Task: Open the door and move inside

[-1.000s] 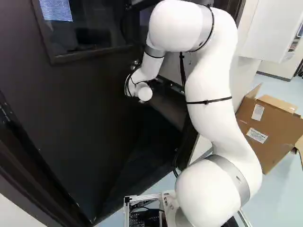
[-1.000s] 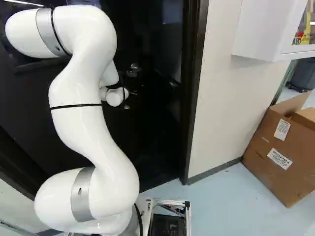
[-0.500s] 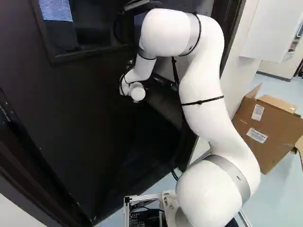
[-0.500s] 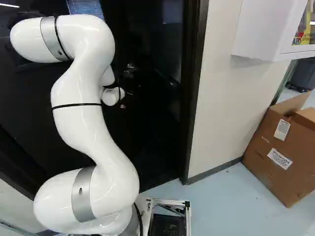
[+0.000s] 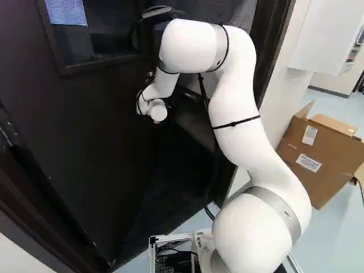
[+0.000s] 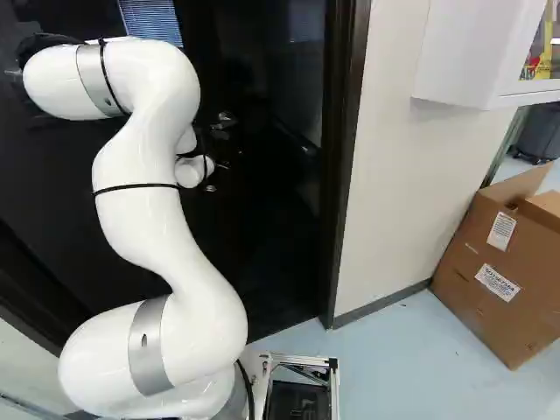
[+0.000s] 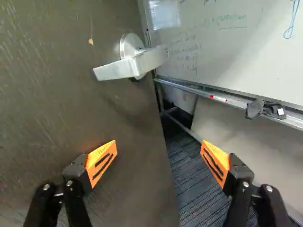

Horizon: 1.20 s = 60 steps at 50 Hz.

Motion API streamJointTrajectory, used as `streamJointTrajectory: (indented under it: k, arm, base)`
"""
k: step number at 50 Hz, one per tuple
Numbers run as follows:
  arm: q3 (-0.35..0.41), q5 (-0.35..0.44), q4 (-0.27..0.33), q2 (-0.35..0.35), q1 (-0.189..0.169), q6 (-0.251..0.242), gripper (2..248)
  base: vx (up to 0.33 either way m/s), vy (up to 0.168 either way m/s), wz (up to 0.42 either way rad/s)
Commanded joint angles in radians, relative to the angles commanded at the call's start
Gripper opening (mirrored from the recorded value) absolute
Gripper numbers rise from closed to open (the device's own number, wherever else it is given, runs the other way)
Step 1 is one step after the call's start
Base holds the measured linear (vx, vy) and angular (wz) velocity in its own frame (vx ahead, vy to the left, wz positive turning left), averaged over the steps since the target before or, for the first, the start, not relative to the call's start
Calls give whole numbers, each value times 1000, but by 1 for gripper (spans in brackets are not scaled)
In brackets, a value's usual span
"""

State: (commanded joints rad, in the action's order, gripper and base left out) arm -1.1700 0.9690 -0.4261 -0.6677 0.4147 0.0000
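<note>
Two jaws stand wide apart; the handle (image 7: 115,70) lies ahead, on the door (image 7: 57,113).

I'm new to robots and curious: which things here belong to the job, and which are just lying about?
For the job:
- dark door, standing ajar
- silver handle
- robot's open fingers

Just there:
- cardboard box
- whiteboard
- white wall cabinet

Prob. office/lab: whiteboard (image 7: 227,52) w/ notes, dk. carpet (image 7: 189,182), wall cab. (image 6: 464,57), cardboard box (image 6: 481,280).
</note>
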Motion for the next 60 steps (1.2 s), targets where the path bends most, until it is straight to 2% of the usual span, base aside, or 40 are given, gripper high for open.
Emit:
streamJointTrajectory:
  k: [17,60]
  arm:
    - [-61,0,4,-44,34,0,247]
    - [-245,0,95,-173,111,0,247]
  base:
    - [0,0,0]
    - [0,0,0]
